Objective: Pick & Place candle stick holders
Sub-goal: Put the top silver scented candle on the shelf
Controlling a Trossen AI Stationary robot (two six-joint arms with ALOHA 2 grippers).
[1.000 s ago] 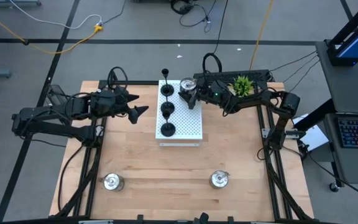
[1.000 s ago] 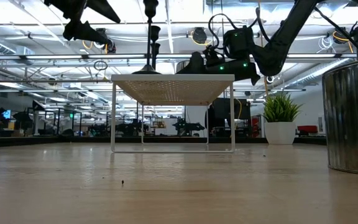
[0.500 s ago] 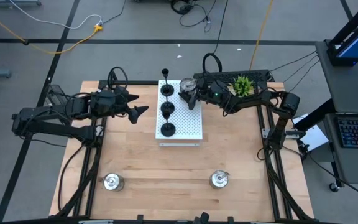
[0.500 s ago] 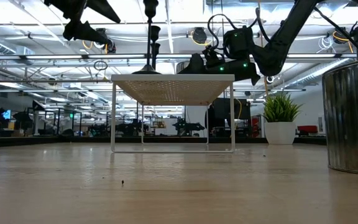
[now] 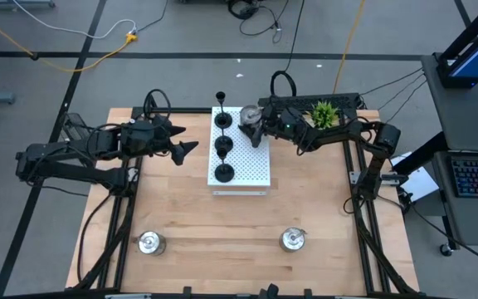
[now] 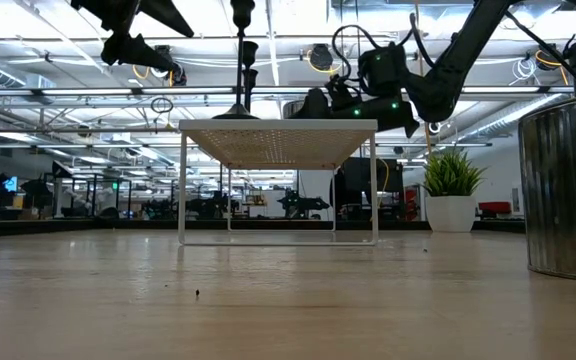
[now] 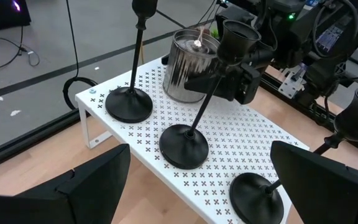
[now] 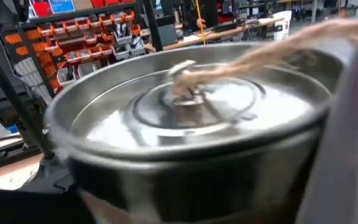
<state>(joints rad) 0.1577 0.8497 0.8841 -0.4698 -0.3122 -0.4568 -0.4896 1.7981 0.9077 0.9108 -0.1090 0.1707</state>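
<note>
Three black candle stick holders [image 5: 221, 146] stand by their round bases in a row on the white perforated board [image 5: 251, 170]. A silver holder [image 5: 250, 114] stands on the board's far right corner, also seen as a shiny holder [image 7: 186, 68]. My right gripper [image 5: 256, 124] reaches level from the table's right, open, one finger on each side of that holder [image 8: 191, 118]. My left gripper [image 5: 184, 150] hovers open left of the board, with nothing between its fingers. Two more silver holders [image 5: 149, 242] [image 5: 292, 240] stand near the table's front edge. My right gripper has its fingers [image 7: 225, 81] on either side of the silver holder's round wall [image 7: 178, 78], coming level from the table's right. Whether they touch it, I cannot tell. The holder stands upright with its bottom on the board.
A small green potted plant [image 5: 323, 113] stands at the far right, behind my right arm. The board stands raised on thin legs [image 6: 182, 190]. Bare wood lies between the board and the two front holders.
</note>
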